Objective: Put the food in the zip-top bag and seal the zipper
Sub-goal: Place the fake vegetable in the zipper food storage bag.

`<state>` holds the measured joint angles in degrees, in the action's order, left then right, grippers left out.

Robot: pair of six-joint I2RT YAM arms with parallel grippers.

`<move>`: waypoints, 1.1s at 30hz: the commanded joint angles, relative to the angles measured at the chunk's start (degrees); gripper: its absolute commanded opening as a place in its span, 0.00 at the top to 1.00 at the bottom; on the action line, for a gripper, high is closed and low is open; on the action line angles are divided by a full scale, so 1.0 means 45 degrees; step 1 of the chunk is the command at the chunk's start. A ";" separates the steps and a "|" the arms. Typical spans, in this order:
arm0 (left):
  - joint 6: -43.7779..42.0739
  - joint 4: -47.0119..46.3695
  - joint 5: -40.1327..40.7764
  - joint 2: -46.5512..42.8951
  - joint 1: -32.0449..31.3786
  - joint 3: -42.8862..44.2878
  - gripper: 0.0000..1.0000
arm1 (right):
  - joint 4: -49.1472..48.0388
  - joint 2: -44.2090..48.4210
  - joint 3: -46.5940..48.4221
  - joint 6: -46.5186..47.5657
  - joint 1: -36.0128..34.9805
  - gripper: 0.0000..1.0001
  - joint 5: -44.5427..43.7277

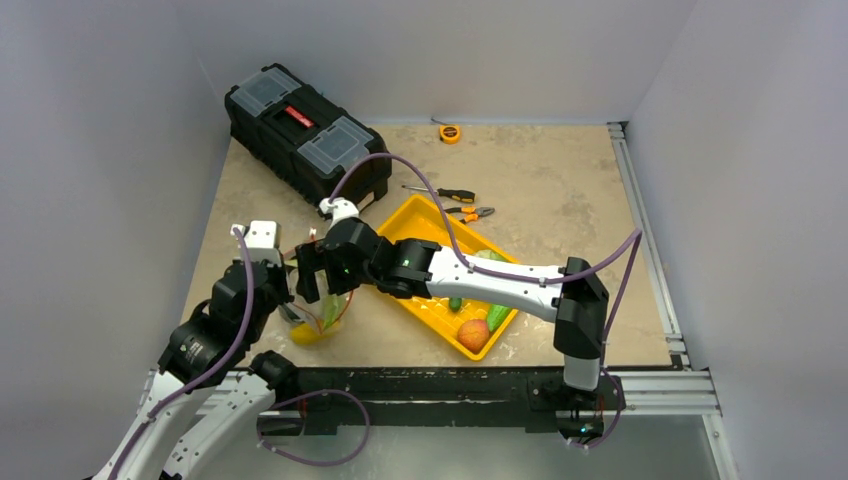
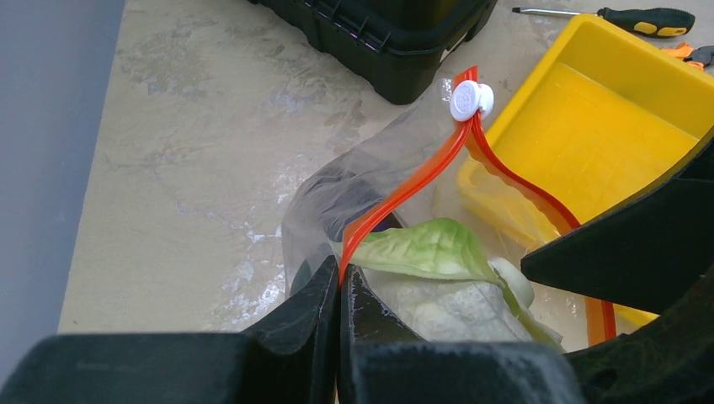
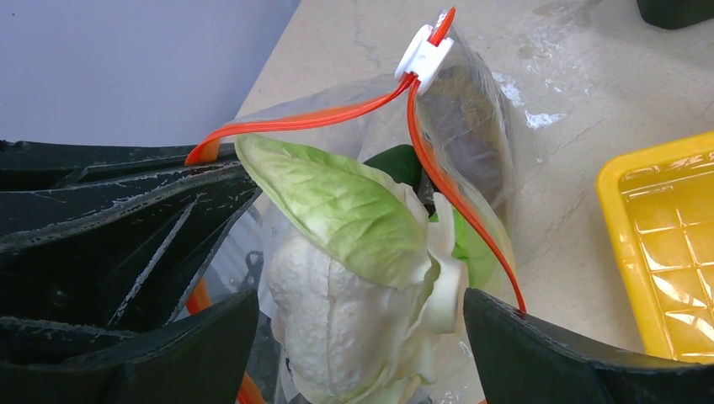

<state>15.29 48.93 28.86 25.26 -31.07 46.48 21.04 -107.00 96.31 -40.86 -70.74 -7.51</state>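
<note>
The clear zip-top bag (image 2: 370,160) hangs open beside the yellow tray (image 2: 589,126). My left gripper (image 2: 343,278) is shut on the red-orange zipper (image 2: 412,181) at the bag's near mouth edge. The white slider (image 2: 470,99) sits at the far end. A white cauliflower (image 3: 337,320) with a green leaf (image 3: 354,202) sits in the bag mouth. My right gripper (image 3: 362,328) is open, one finger on each side of the cauliflower. In the top view, the right gripper (image 1: 312,275) is over the bag (image 1: 335,310), next to the left gripper (image 1: 290,300). An orange peach (image 1: 473,334) and a green cucumber (image 1: 497,317) lie in the tray.
A black toolbox (image 1: 305,130) stands at the back left, close behind the bag. A screwdriver (image 1: 445,194) and orange-handled pliers (image 1: 470,212) lie just beyond the tray (image 1: 425,225). A yellow tape measure (image 1: 450,133) is at the far edge.
</note>
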 commanded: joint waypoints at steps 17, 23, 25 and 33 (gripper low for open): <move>-0.0116 -0.0427 -0.0006 -0.0158 0.0049 -0.0039 1.00 | -0.2049 -0.1498 0.0768 0.0164 0.0075 0.63 0.0947; -0.0267 -0.0541 -0.0166 -0.0068 0.0041 -0.0050 1.00 | -0.1400 -0.0972 0.0940 0.0697 0.0115 0.51 0.0712; -0.0291 -0.0546 -0.0158 -0.0012 0.0045 -0.0058 1.00 | -0.0956 -0.0432 0.0787 0.1126 0.0167 0.42 0.0485; -0.0367 -0.0552 -0.0396 0.0259 0.0056 -0.0030 1.00 | 0.0769 0.1356 0.0372 0.1446 0.0761 0.22 0.0182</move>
<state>15.18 48.88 28.23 25.65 -31.07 46.15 20.91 -107.02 98.43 -36.29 -69.06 -5.04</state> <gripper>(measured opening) 0.004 0.759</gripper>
